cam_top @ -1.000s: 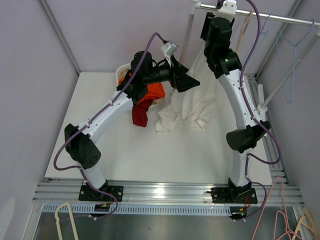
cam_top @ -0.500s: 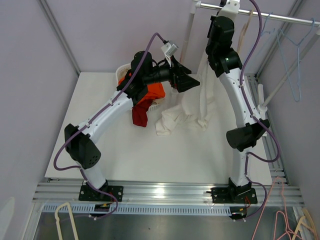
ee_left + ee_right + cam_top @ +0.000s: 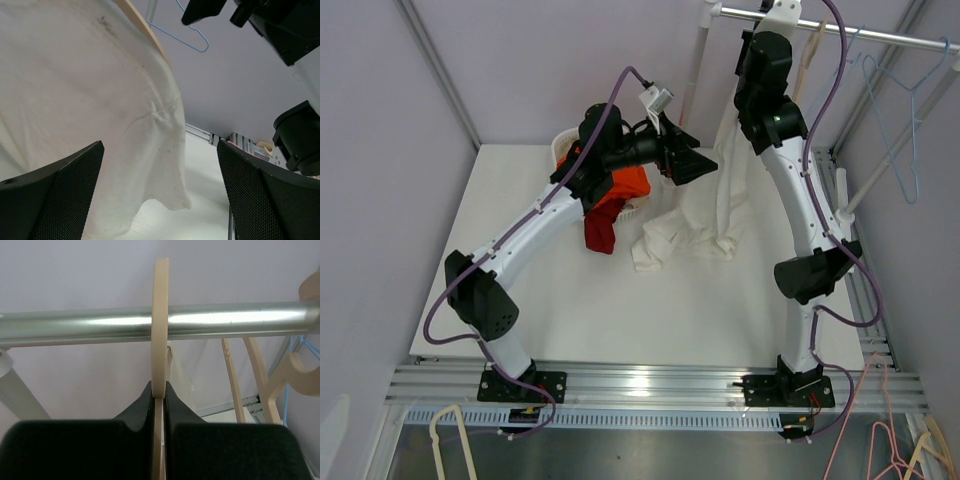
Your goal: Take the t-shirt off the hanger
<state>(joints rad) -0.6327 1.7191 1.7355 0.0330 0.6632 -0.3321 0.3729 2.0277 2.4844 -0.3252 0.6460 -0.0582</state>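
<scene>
Right gripper [image 3: 160, 390] clamped on wooden hanger [image 3: 160, 315] hooked over rail [image 3: 240, 320]. Left gripper [image 3: 160, 145] wide apart, facing white t-shirt [image 3: 90, 100]. Laundry basket [image 3: 563, 141] holds red garment [image 3: 620, 190], spilling over rim.

White table [image 3: 570, 310], matte top. What we see lying on it:
- The lower end of the white t-shirt [image 3: 665, 240] is bunched in folds around the middle, toward the far side.
- A white basket [image 3: 561, 141] sits at the far edge, left of the shirt.
- A red cloth [image 3: 602, 230] spills out of the basket, its tail down on the tabletop near the shirt's folds. We can't tell if they touch.
</scene>
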